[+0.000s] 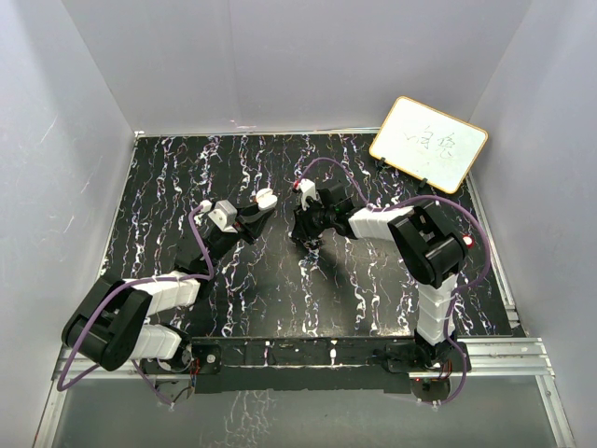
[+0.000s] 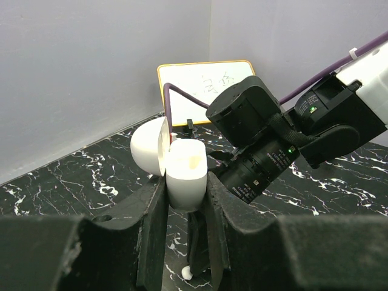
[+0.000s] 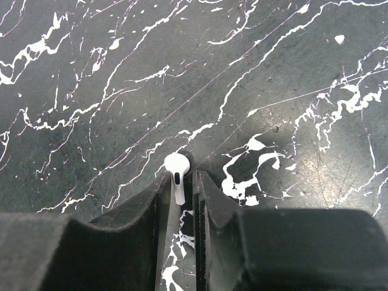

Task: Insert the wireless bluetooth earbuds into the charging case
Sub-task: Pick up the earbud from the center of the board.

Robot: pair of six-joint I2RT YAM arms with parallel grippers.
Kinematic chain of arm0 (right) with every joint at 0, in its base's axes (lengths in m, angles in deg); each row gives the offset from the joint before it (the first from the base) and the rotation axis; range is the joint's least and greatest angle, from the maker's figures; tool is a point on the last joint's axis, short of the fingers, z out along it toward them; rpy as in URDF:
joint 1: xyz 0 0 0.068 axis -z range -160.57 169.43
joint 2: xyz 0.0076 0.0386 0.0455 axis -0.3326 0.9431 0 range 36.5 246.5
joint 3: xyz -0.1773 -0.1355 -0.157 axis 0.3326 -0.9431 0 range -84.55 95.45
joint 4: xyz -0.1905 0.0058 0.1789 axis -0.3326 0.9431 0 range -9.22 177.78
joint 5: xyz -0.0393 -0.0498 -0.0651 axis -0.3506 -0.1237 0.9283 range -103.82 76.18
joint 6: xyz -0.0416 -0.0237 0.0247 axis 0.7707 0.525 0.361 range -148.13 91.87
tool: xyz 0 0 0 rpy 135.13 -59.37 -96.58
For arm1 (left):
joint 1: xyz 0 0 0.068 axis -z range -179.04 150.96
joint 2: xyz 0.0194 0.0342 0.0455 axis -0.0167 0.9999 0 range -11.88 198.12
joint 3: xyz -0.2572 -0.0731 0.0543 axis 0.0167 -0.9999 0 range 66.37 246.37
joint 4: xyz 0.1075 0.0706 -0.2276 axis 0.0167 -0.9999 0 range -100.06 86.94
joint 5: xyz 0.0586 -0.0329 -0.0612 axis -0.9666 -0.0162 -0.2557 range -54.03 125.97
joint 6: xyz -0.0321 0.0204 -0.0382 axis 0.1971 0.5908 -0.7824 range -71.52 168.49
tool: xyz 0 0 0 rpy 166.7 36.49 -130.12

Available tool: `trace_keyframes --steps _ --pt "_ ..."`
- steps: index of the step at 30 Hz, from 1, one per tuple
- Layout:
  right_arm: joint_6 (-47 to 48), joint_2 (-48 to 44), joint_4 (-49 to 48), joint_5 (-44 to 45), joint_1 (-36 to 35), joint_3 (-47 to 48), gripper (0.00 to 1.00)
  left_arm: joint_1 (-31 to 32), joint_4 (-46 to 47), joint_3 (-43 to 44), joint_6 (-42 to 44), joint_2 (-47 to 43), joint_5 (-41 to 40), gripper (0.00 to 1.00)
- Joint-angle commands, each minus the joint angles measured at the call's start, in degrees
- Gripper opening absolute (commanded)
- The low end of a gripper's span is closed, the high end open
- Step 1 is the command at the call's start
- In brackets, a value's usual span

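The charging case (image 2: 182,173) is white and small, with its lid (image 2: 147,147) hinged open to the left. My left gripper (image 2: 185,188) is shut on the case body and holds it above the table (image 1: 264,199). One white earbud (image 3: 176,167) lies on the black marbled table. My right gripper (image 3: 180,180) points down at it (image 1: 309,239), jaws narrowly open on either side of the stem. The stem rests against the left finger, with a thin dark gap on the other side. The same earbud (image 2: 188,273) shows below the case in the left wrist view. No second earbud is in view.
A whiteboard (image 1: 428,143) leans on the back right wall. The right arm's wrist body (image 2: 257,139) hangs just right of the held case. Grey walls enclose the table (image 1: 168,187) on three sides. A metal rail (image 1: 504,350) runs along the near edge.
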Motion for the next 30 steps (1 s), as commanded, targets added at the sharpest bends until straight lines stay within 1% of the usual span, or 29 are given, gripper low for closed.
trace_keyframes --steps 1,7,9,11,14,16,19,23,27,30 --pt "0.12 0.78 -1.68 -0.12 -0.29 2.1 0.17 -0.25 2.63 1.37 0.43 -0.33 -0.27 0.0" --pt "0.16 0.63 -1.3 0.22 -0.33 2.28 0.04 -0.29 2.74 1.32 0.46 -0.34 -0.28 0.0" --pt "0.13 -0.09 -1.64 0.92 -0.33 1.83 0.01 -0.24 2.66 1.38 0.43 -0.34 -0.28 0.0" --pt "-0.15 -2.01 -4.13 1.84 -0.33 -0.1 0.0 -0.24 2.59 1.44 0.42 -0.34 -0.28 0.0" --pt "-0.85 -7.12 -11.21 4.25 -0.3 -4.8 0.0 -0.24 2.51 1.51 0.34 -0.38 -0.28 0.0" --pt "-1.33 -11.54 -16.58 6.43 -0.29 -9.69 0.0 -0.26 2.09 1.7 0.31 -0.44 -0.29 0.0" --pt "-2.16 -20.56 -24.09 10.7 -0.21 -15.93 0.0 -0.25 1.23 2.19 0.08 -0.53 -0.46 0.0" --pt "-2.99 -30.03 -32.8 15.95 -0.21 -23.22 0.0 -0.24 1.88 2.29 -0.58 0.0 -0.46 0.0" --pt "-4.35 -37.32 -41.27 17.9 -0.26 -29.38 0.0 -0.24 3.4 2.79 -1.77 1.71 -1.04 0.0" --pt "-5.28 -40.2 -46.72 17.95 -0.22 -32.02 0.0 -0.28 4.98 3.49 -2.81 3.62 -0.54 0.0"
